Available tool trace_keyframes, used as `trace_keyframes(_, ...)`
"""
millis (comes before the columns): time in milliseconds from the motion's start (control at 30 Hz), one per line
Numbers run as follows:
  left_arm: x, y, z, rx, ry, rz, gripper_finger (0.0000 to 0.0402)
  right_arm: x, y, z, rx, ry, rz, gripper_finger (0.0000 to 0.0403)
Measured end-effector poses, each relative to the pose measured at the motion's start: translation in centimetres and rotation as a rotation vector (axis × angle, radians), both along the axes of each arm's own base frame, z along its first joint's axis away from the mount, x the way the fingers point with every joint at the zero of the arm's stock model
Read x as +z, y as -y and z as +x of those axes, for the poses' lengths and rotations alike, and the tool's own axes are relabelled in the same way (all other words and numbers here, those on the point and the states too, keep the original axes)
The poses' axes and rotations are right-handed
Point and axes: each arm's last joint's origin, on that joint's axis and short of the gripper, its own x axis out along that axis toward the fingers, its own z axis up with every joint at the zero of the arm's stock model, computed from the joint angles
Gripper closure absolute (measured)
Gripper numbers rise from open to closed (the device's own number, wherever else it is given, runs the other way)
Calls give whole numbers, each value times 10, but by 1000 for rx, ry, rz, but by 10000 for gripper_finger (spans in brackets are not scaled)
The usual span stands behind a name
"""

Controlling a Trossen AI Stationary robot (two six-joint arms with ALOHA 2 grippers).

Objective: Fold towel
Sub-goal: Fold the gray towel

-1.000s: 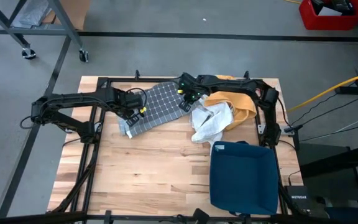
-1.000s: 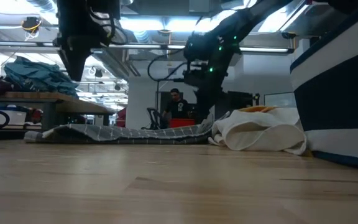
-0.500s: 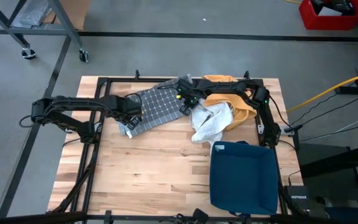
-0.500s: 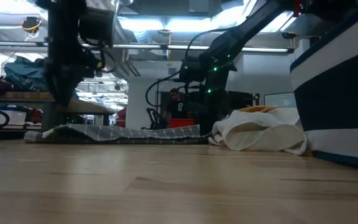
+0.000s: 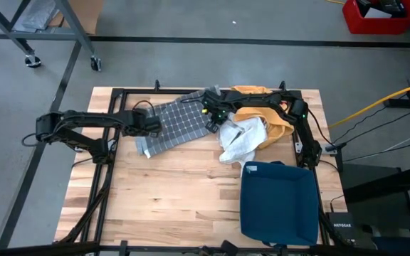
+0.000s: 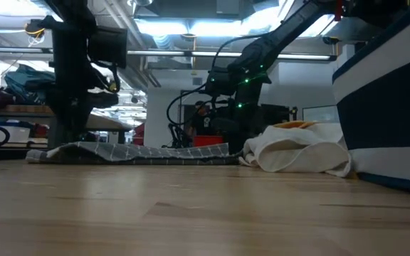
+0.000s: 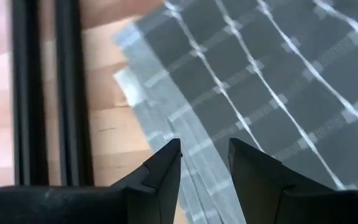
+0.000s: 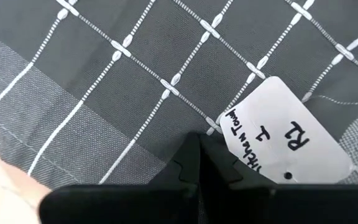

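On the wooden tabletop [image 5: 176,192] the dark grey checked cloth towel [image 5: 180,121] lies flat. The left gripper [image 5: 150,126] hovers over its near-left edge, jaws parted, probably to grasp it. The right gripper [image 5: 212,114], jaws clenched, pins its opposite edge.

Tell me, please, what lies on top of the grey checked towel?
On the grey checked towel lies a white tag with handwriting. The right gripper, shut, is at the cloth beside it. The left gripper, open, hovers over the opposite edge. What lies under the towel is covered.
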Motion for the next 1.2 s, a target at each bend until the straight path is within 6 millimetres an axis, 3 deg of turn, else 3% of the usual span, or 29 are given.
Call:
trace_keyframes(500,-1,-36,-10,302,90,148,275,-5,-22,3,75,-35,-9,400)
trace_keyframes(967,-31,-61,-4,384,19,118,275,-7,-22,3,73,-41,-12,400)
trace_keyframes(1200,-38,-64,-7,407,-34,83,275,-7,-22,3,73,-43,-11,400)
